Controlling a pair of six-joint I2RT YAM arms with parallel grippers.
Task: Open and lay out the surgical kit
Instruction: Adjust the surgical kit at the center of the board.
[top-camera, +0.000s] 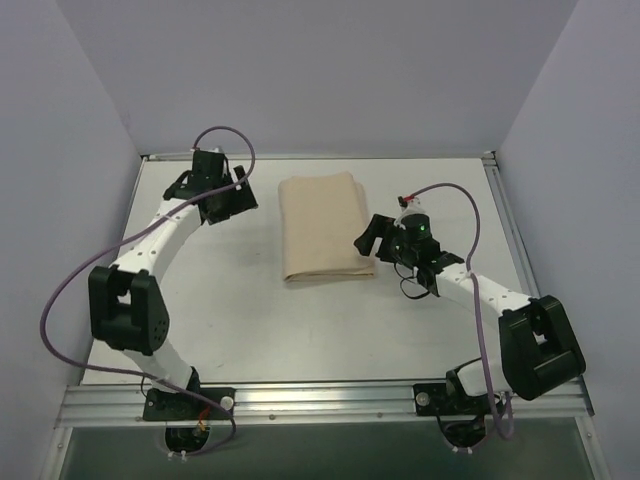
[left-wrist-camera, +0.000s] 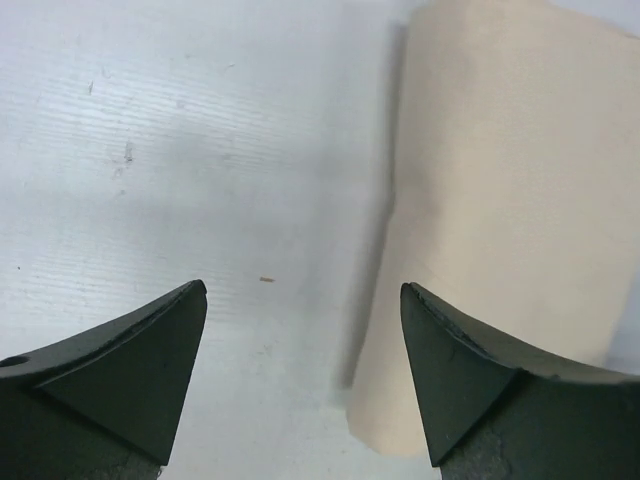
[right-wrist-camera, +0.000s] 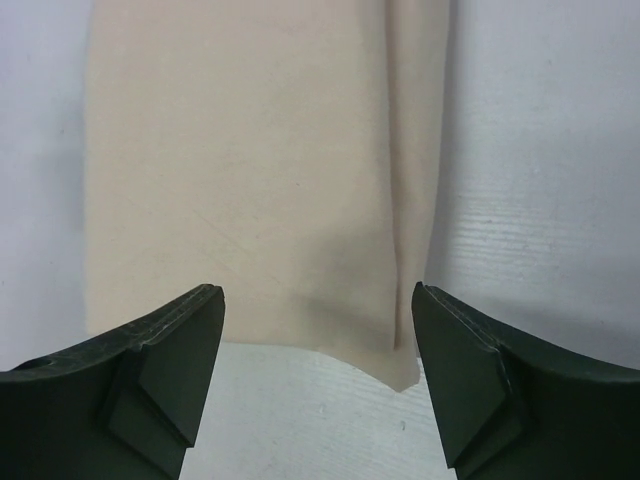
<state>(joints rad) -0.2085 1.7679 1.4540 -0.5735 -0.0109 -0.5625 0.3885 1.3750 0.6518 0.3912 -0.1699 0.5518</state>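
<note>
We see the folded beige cloth wrap (top-camera: 322, 228) lying mid-way across the white table (top-camera: 200, 320). Left gripper (left-wrist-camera: 300, 300) and right gripper (right-wrist-camera: 318, 300) flank it, both spread wide, holding nothing.

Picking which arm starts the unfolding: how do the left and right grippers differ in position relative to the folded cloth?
The left gripper is over bare table beside the left edge of the cloth wrap; the right gripper faces the wrap's near right corner. The left gripper sits toward the wrap's far end, the right gripper toward its near end. Both are open and empty.
</note>
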